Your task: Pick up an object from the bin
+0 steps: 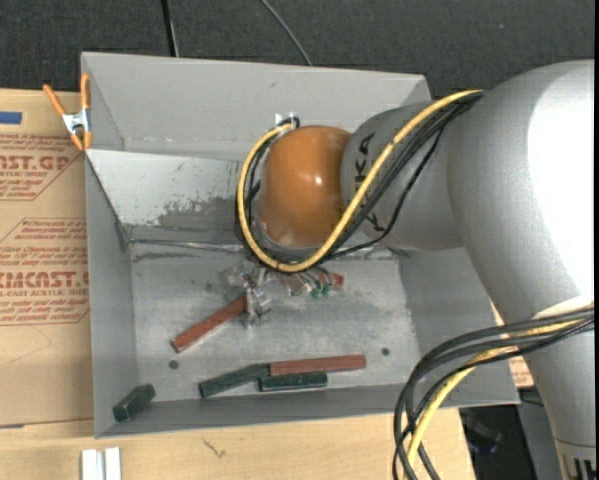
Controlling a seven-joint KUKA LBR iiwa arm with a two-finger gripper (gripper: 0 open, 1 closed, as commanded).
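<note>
Grey bin, contents front to back, as you see them:
Front left corner: one dark green block.
Along the front wall: dark green stick, shorter green stick touching it, red-brown bar just behind.
Mid-floor: reddish-brown stick, slantwise, upper end at the gripper.
Gripper: you cannot tell whether open or closed.
Behind: small green and red pieces, below the orange wrist cover
</note>
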